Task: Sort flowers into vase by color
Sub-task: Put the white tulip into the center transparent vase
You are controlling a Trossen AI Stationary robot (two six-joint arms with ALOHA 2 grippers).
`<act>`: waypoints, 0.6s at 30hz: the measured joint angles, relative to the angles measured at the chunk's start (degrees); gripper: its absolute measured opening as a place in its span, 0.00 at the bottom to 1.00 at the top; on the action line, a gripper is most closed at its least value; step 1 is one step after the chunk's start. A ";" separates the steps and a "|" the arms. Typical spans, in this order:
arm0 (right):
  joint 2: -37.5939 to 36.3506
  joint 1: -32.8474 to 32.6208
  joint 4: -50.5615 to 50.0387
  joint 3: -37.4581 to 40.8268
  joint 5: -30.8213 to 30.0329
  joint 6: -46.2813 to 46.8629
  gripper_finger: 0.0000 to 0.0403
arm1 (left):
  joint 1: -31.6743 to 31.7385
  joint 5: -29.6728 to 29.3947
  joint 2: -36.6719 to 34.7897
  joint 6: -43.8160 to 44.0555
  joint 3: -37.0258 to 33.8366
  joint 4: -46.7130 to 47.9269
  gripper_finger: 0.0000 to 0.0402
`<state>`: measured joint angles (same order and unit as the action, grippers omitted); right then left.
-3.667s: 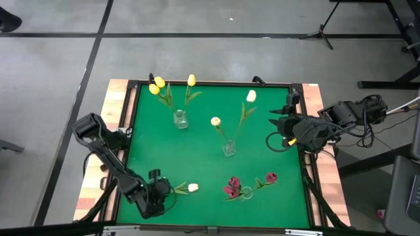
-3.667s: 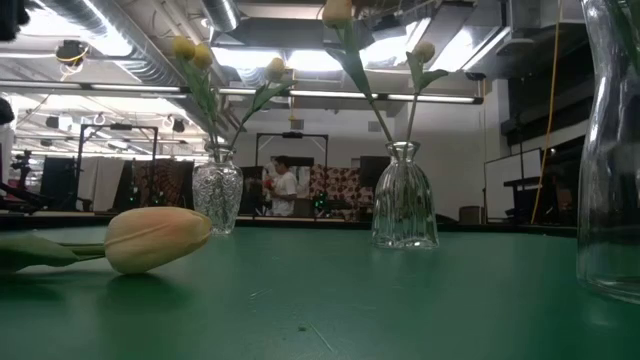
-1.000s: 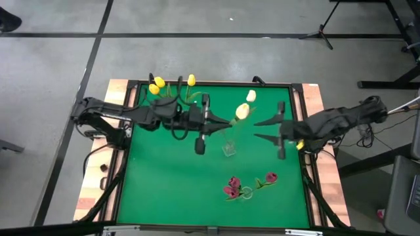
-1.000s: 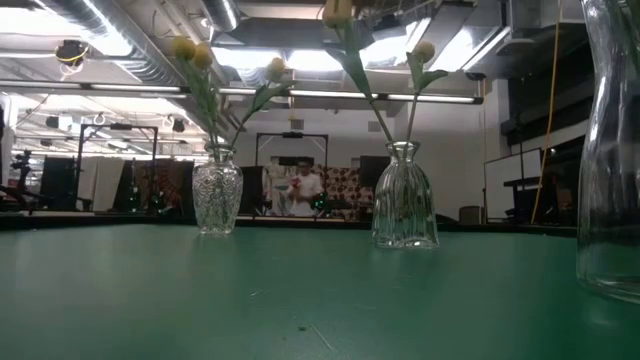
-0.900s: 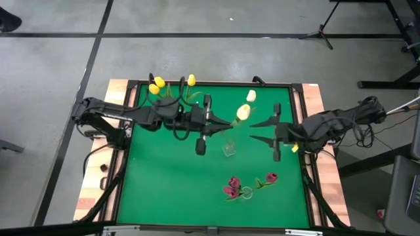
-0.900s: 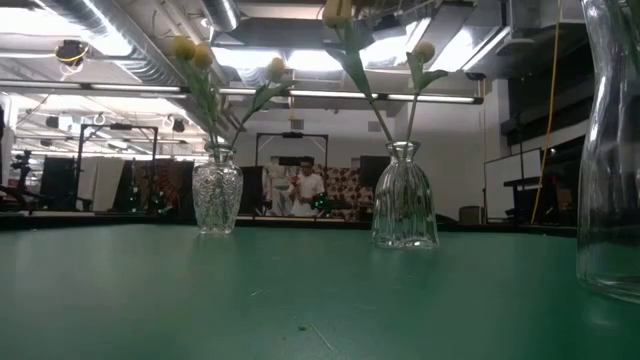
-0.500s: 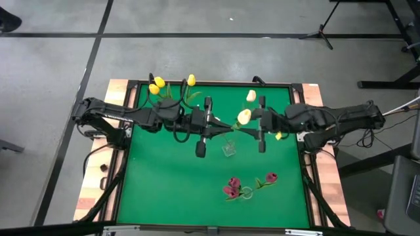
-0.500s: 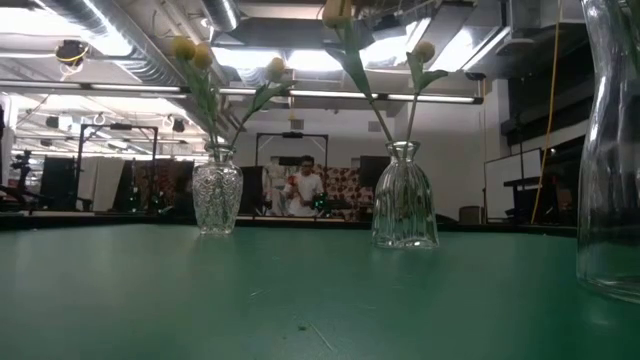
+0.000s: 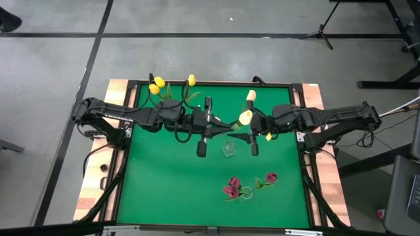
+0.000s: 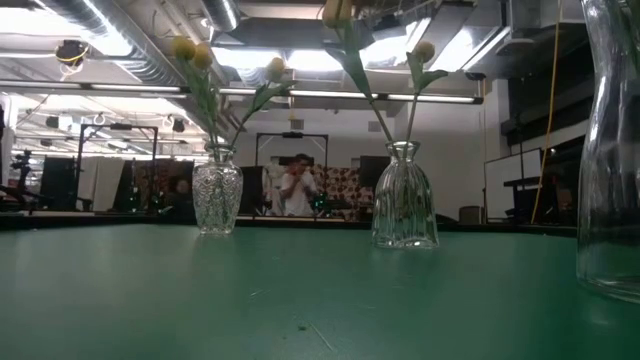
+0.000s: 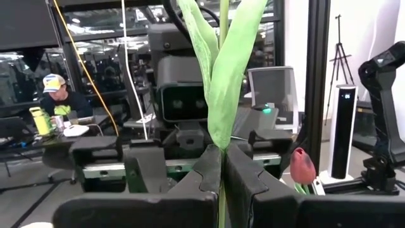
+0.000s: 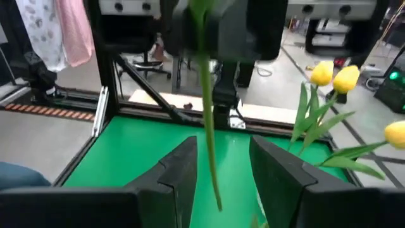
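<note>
While your left tool [image 9: 211, 125] clamps the green stem of a cream tulip [image 9: 245, 117] just above centre in the high view, your right tool [image 9: 252, 130] meets it from the right, fingers [image 12: 181, 166] parted with the stem [image 12: 207, 136] between them. Below them a clear vase [image 9: 228, 149] stands on the green counter [image 9: 164, 183]; yellow tulips [image 9: 157, 84] sit upper left, red ones [image 9: 232, 187] lower centre.
</note>
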<state>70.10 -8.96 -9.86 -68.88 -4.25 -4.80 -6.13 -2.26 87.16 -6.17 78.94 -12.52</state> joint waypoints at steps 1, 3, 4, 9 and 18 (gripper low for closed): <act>0.14 0.01 0.45 0.00 0.14 -0.11 0.36 | 0.00 0.00 0.01 0.02 0.00 0.05 0.00; 0.37 0.01 1.02 0.00 0.81 -0.13 0.36 | 0.00 0.00 0.01 0.03 0.00 0.07 0.00; 0.39 0.01 0.99 0.00 0.88 -0.14 0.36 | 0.00 0.00 0.00 0.04 -0.02 0.04 0.00; 0.40 0.01 2.61 0.00 0.87 -0.15 0.36 | 0.00 0.00 0.00 0.05 0.00 0.05 0.00; 0.36 0.01 2.90 -0.02 0.83 -0.07 0.36 | 0.00 0.02 0.00 0.09 0.00 0.00 0.00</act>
<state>70.46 -8.95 -6.96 -68.90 -3.42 -4.87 -6.13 -2.24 87.15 -6.09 78.94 -12.51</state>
